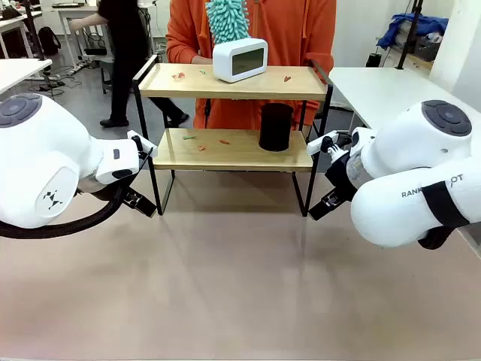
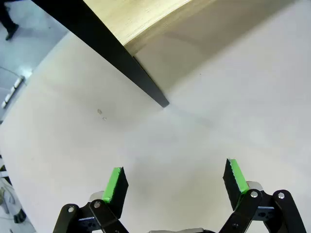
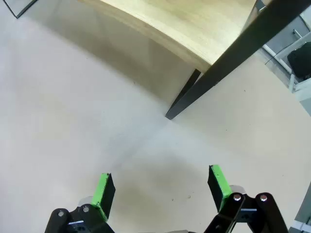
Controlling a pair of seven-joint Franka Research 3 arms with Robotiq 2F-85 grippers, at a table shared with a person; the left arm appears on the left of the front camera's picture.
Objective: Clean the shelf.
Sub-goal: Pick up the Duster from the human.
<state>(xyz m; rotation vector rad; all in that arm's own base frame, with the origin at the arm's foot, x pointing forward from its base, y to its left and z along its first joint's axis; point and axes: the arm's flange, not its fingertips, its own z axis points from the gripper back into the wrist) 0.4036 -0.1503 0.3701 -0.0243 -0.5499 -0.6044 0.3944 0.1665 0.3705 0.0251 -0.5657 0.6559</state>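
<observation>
The left gripper (image 2: 175, 178) hangs with jaws apart by the left front leg of the black-framed two-tier wooden shelf (image 1: 240, 156), mid-table. Coloured scraps (image 1: 189, 137) litter both boards; a white rectangular clock (image 1: 240, 59) sits on top, a black cylinder (image 1: 276, 126) below. The right gripper (image 3: 160, 186), jaws apart, faces the right front leg

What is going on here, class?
A person in orange stands behind the shelf with a teal duster above its top board, by a white clock. Small scraps lie on both boards; a black cylinder stands on the lower one. The left gripper and right gripper hang open and empty near the shelf's front legs.
</observation>
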